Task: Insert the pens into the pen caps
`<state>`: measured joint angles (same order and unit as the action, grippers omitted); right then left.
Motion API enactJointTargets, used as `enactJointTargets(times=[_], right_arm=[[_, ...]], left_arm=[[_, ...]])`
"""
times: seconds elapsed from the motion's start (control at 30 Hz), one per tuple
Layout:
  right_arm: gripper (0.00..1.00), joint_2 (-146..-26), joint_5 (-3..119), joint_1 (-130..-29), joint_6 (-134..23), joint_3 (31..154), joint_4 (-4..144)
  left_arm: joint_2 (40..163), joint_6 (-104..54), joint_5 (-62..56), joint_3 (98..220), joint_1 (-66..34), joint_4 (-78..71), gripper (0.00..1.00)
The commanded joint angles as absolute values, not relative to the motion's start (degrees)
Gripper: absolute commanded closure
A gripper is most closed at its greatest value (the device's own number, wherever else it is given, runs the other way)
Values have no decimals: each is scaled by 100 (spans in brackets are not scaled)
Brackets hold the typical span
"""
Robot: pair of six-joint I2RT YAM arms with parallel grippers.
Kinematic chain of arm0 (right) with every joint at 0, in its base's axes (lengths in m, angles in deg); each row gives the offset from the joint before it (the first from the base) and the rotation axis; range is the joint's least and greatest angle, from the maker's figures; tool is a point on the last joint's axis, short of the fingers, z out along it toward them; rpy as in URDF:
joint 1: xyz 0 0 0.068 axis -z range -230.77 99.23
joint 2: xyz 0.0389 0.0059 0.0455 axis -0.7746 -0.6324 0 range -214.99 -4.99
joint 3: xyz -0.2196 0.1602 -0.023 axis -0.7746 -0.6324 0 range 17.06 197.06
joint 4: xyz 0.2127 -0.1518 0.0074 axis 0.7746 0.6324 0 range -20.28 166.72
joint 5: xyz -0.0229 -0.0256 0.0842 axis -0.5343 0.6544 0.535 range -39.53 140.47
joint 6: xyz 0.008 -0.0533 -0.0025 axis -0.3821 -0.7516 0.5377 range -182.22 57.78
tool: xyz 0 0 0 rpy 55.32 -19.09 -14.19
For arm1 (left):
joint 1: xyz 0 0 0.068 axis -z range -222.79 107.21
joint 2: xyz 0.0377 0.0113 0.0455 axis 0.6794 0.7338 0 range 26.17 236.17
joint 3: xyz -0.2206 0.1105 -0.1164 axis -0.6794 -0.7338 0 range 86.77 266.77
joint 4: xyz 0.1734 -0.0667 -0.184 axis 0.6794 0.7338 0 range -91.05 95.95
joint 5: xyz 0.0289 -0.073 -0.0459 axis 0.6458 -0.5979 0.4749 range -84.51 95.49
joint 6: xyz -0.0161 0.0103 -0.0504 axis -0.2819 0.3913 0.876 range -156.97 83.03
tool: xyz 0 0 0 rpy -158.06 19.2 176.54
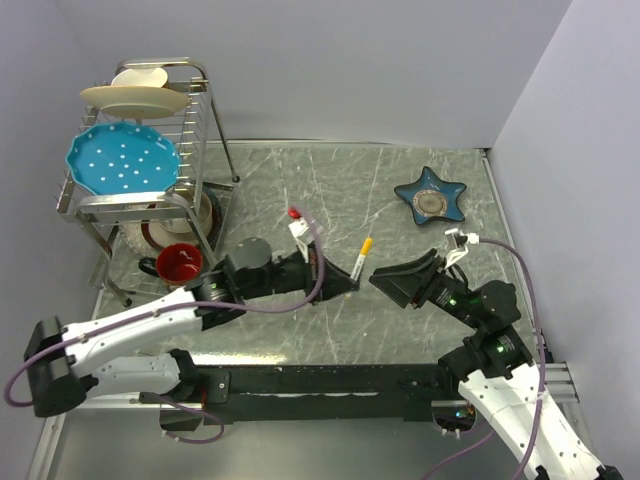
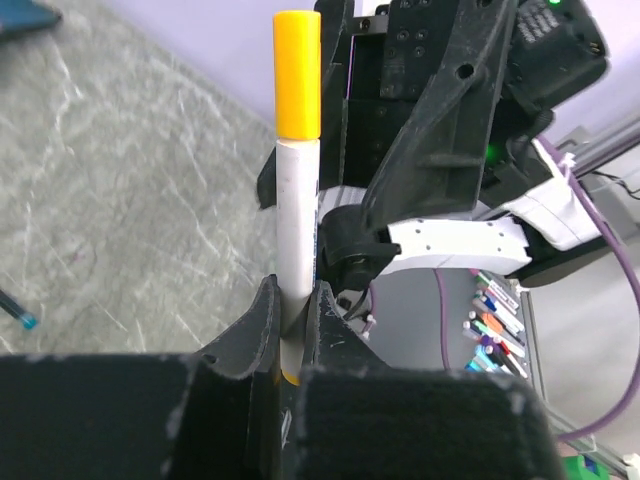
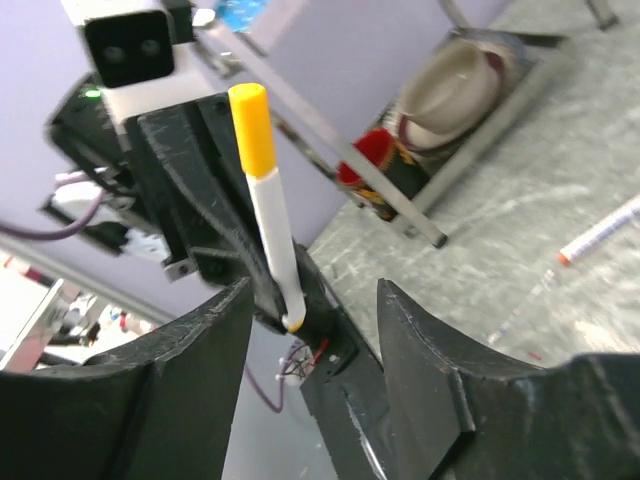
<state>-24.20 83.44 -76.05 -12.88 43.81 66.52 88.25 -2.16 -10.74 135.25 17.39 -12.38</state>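
My left gripper (image 1: 345,283) is shut on the lower barrel of a white pen (image 1: 362,255) and holds it upright above the table. In the left wrist view the pen (image 2: 298,230) rises from between the fingers (image 2: 262,320), with a yellow-orange cap (image 2: 297,75) on its top end. My right gripper (image 1: 383,277) is open and empty, just right of the pen. In the right wrist view the pen (image 3: 272,225) and its cap (image 3: 252,130) stand beyond the spread fingertips (image 3: 215,330). A second white pen with a red-orange end (image 3: 600,235) lies on the table.
A dish rack (image 1: 205,120) with plates and a blue dish (image 1: 122,160) stands at the back left, a red mug (image 1: 180,263) beside it. A blue star-shaped dish (image 1: 430,197) sits at the back right. A thin blue-tipped stick (image 2: 20,318) lies on the table.
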Motion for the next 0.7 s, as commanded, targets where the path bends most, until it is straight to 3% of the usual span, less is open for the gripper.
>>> enactJointTargets(times=[0.0,0.33,0.67], right_arm=[[38,-2599,8817,-7652,-1624,5054,6419],[35,-3775,8897,-7959,-1959,5880,6207],[36,-5113,8115,-9155,-2486,6917,6217]], left_arm=[[8137,-567,-928,13108,1741,-1301,99],[6643,-717,-814,12122,1732,-1258,99],[6695,-480,-1367,12078,1732,-1291,99]])
